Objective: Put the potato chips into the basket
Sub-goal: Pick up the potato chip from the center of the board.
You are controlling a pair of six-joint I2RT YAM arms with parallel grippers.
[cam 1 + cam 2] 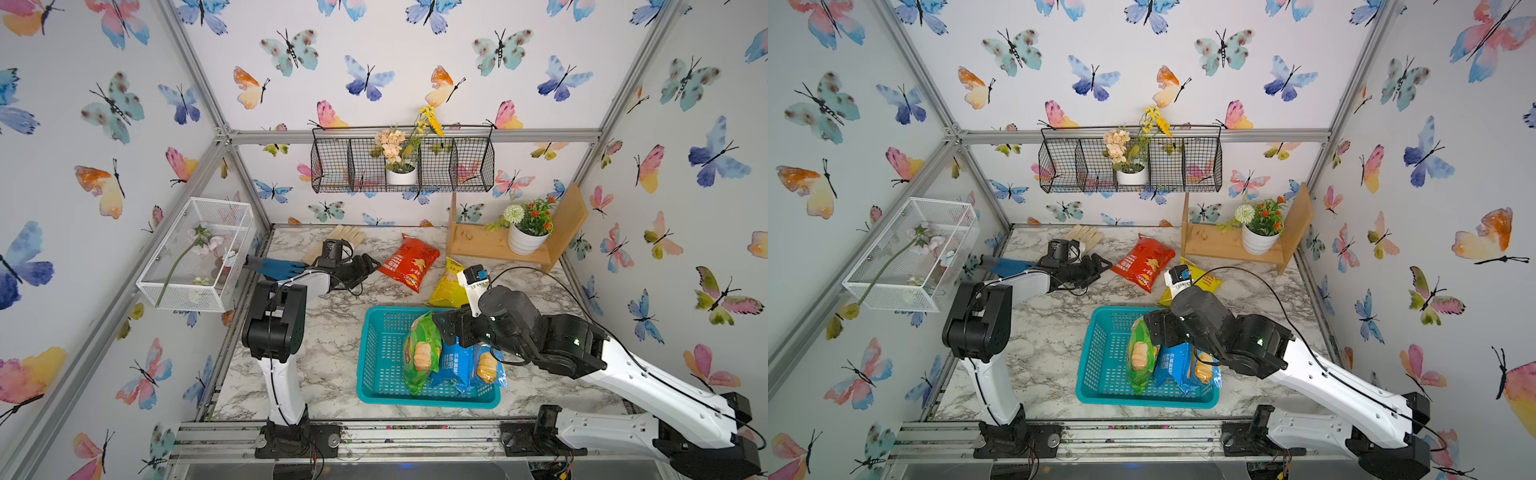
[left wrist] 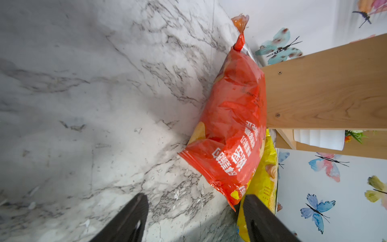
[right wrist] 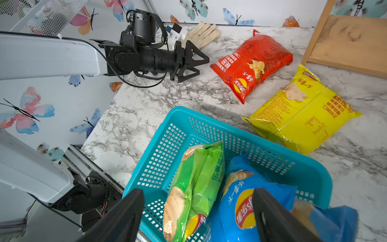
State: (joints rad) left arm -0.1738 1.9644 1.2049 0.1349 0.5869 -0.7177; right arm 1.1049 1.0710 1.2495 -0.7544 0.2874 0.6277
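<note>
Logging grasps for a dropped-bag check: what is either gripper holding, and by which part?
Nothing is held. The left gripper stands open just short of the red bag; the right gripper hangs open above the basket.

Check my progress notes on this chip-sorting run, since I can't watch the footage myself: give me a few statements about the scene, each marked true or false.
1. The green bag lies inside the teal basket. True.
2. The red bag is in the basket. False: it lies on the marble table, outside the basket.
3. The left end effector is shut on the red bag. False: it is open close to the bag, with only table between its jaws.
4. The yellow bag lies on the table outside the basket. True.
5. The right end effector grips the yellow bag. False: it is open above the basket.
</note>
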